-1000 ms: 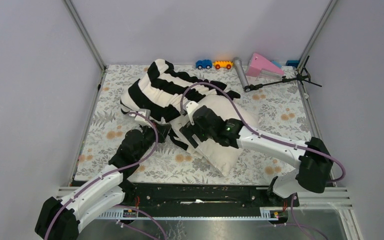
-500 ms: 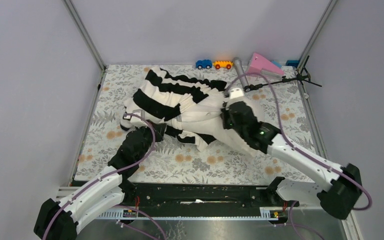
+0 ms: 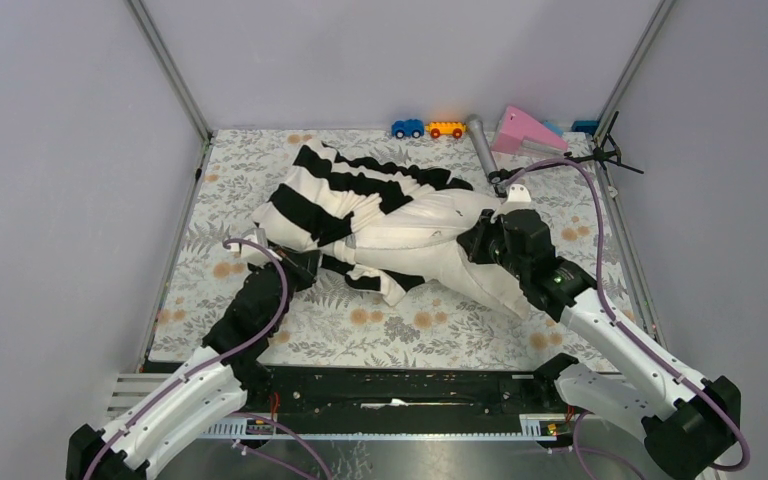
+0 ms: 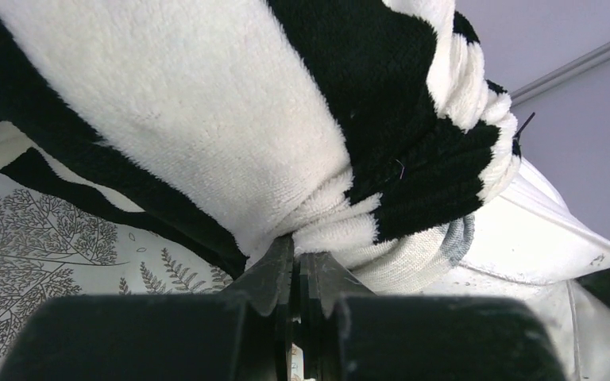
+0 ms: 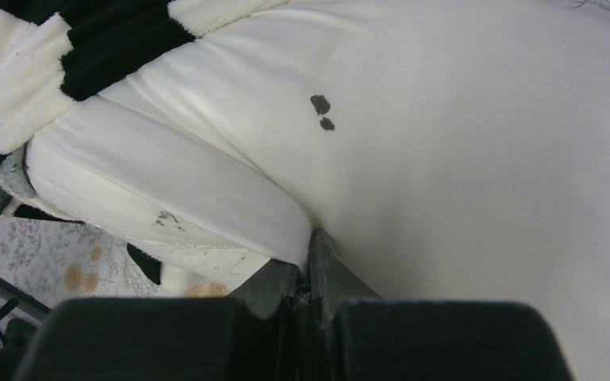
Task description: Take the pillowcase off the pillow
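Mid-strip: pillowcase partly off
Left tool clamped on the pillowcase, right tool pinching the pillow — next, likely, draw them apart.

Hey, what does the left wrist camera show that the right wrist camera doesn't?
Only the left wrist view shows the left claw up close, shut on a gathered bunch of the striped pillowcase, which fills most of the frame. Only the right wrist view shows the right claw up close, pinching a fold of the cream pillow, and two small dark spots on that fabric. Both views show some black and white stripes, some plain pillow and a patch of the leaf-printed table cover at lower left.
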